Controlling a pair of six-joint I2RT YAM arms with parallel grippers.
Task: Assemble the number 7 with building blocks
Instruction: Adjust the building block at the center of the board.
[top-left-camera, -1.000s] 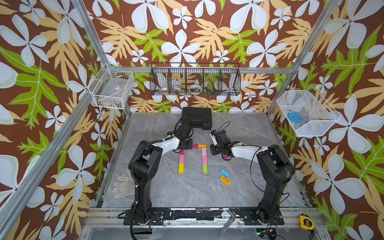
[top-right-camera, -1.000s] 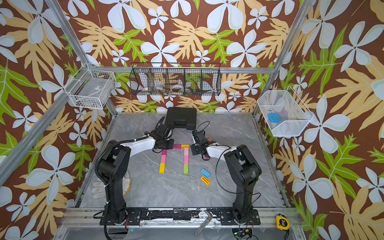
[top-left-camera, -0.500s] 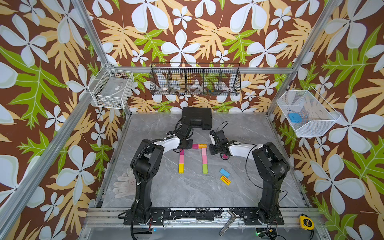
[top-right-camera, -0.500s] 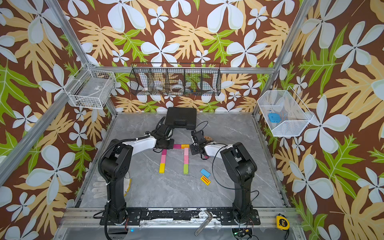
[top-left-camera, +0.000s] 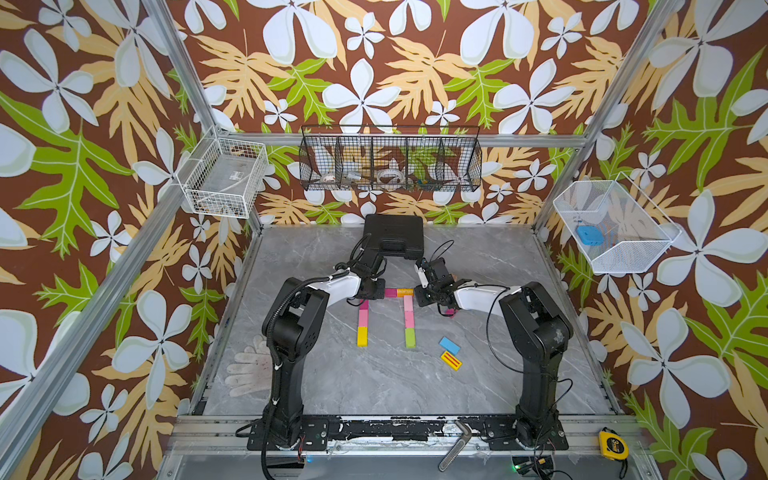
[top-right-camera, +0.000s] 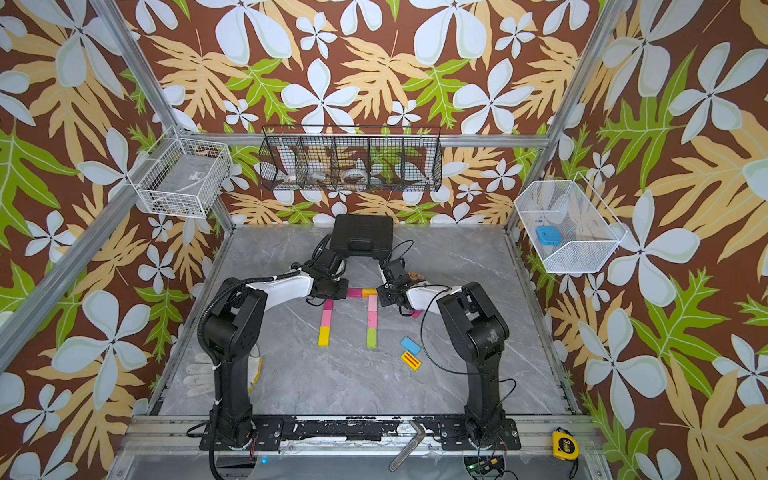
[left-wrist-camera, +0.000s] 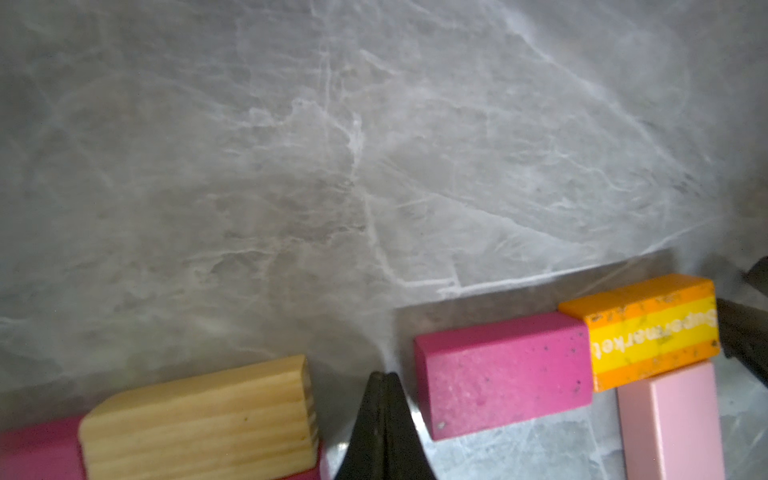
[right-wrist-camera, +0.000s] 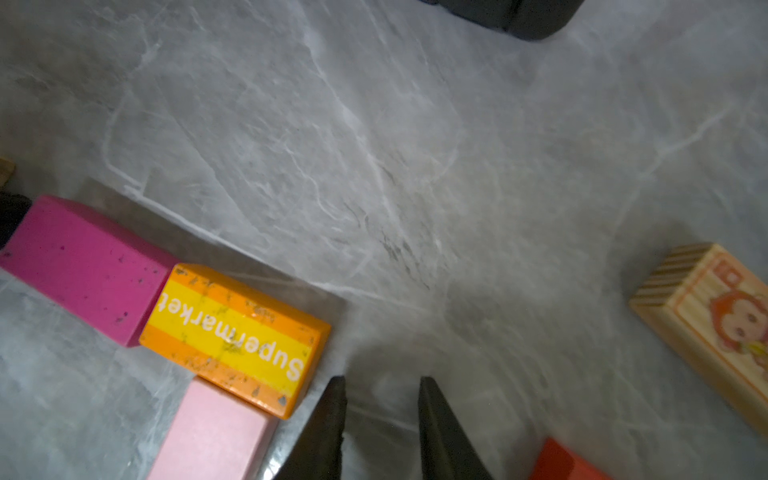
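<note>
The building blocks lie flat on the grey table. A magenta block (top-left-camera: 390, 292) and an orange-yellow "Supermarket" block (top-left-camera: 404, 292) form a row, with a light pink, pink and green column (top-left-camera: 409, 322) under the orange end. A second column (top-left-camera: 363, 320) of magenta, pink and yellow lies to the left. My left gripper (left-wrist-camera: 384, 376) is shut and empty, its tip between the magenta block (left-wrist-camera: 503, 374) and a plain wood block (left-wrist-camera: 199, 419). My right gripper (right-wrist-camera: 384, 382) stands slightly open and empty beside the orange block (right-wrist-camera: 235, 336).
A blue block (top-left-camera: 449, 344) and a yellow red-striped block (top-left-camera: 451, 360) lie loose at the front right. A wooden monkey block (right-wrist-camera: 715, 328) and a red block (right-wrist-camera: 561, 461) lie near the right gripper. A black case (top-left-camera: 393, 237) sits at the back.
My right gripper has shifted a little left toward the orange block and its jaws have narrowed slightly. The left arm has stayed in place.
</note>
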